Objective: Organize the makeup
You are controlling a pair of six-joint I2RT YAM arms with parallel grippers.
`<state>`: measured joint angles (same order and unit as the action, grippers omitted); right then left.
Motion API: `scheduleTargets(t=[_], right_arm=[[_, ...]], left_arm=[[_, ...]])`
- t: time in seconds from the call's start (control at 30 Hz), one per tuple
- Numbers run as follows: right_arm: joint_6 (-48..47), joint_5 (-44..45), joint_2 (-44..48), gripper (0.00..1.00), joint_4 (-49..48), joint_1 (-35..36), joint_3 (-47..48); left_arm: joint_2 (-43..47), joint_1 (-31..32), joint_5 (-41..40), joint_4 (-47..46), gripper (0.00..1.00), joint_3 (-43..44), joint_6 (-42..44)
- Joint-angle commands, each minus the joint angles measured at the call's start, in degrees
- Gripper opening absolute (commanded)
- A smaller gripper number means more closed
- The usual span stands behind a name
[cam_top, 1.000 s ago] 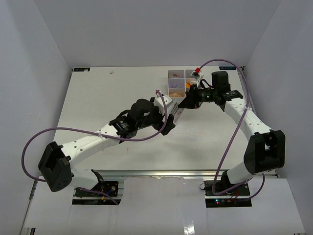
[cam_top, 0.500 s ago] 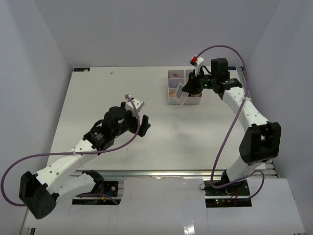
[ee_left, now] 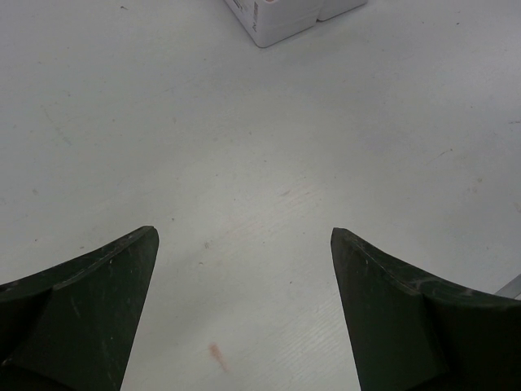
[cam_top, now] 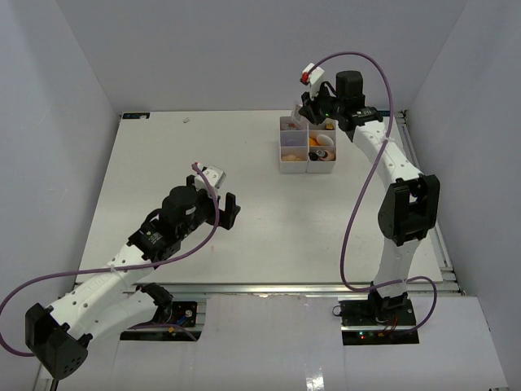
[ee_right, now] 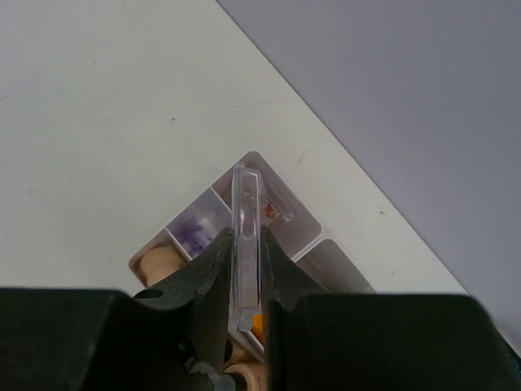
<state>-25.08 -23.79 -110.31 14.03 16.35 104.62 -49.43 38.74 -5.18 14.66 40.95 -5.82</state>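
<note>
Bare white tabletop (cam_top: pixel 163 163) and grey walls surround us. Over the last second our right pincer (ee_right: pixel 246 246) has carried a clear flat plastic piece (ee_right: pixel 246 199) away from the handover spot to the far side, and it now pinches the piece edge-up. Directly beneath its tips lies the white compartment box (ee_right: pixel 309 224), with a purple loop (ee_right: pixel 194 236) and a tan sponge (ee_right: pixel 159 262) in cells just left of the tips in the wrist view. Our left pincer (ee_left: pixel 244 236) has pulled back, spread and empty, with the box's corner far ahead of it. We judge the handoff done, with only the drop into a cell remaining.
</note>
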Motion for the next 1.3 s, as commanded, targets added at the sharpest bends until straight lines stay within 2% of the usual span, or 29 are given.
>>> scheduleTargets(t=[0.0, 0.43, 0.93, 1.27], right_arm=[[-7.3, 0.3, -1.9, 0.11, -4.0, 0.4, 4.1], [-20.7, -8.4, -3.4, 0.15, -1.2, 0.5, 2.8], [-31.5, -8.7, -7.7, 0.14, 5.8, 0.5, 8.0], [-35.3, -10.8, -8.8, 0.14, 9.6, 0.5, 9.1]], left_arm=[[0.2, 0.0, -0.9, -0.1, 0.98, -0.2, -0.5], [0.3, 0.0, -0.9, -0.1, 0.98, -0.2, -0.4], [0.0, 0.0, -1.0, -0.2, 0.98, -0.3, -0.4], [-0.2, 0.0, -1.0, -0.3, 0.98, -0.5, -0.2]])
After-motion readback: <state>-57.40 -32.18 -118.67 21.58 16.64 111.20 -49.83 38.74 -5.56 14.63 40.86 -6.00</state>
